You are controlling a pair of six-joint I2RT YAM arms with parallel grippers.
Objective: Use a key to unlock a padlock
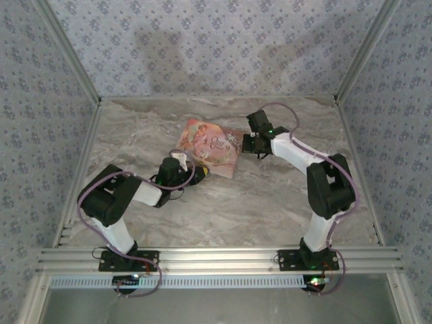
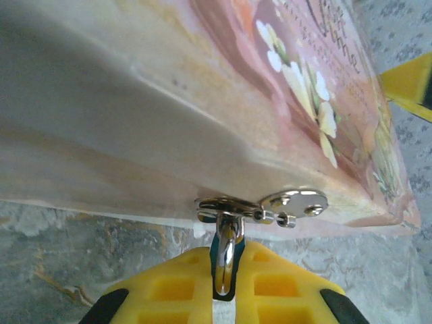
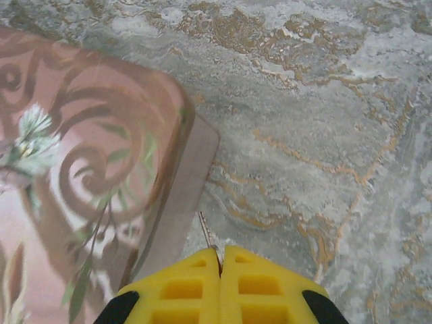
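A pink flowered box (image 1: 210, 143) lies on the marble table. In the left wrist view its side wall (image 2: 169, 115) carries a silver hasp (image 2: 293, 202), and a small silver padlock (image 2: 228, 246) hangs from it, seen edge-on. My left gripper (image 2: 226, 273) is shut on that padlock from below; in the top view it (image 1: 200, 173) sits at the box's near corner. My right gripper (image 3: 220, 260) is shut on a thin toothed key (image 3: 204, 231), whose blade sticks out beside the box's edge (image 3: 179, 202). From above, the right gripper (image 1: 246, 144) is at the box's right side.
Patterned walls and aluminium posts enclose the table (image 1: 270, 202) on three sides. A rail (image 1: 216, 256) runs along the near edge by the arm bases. One yellow finger of the right gripper (image 2: 408, 84) shows past the box's far corner in the left wrist view.
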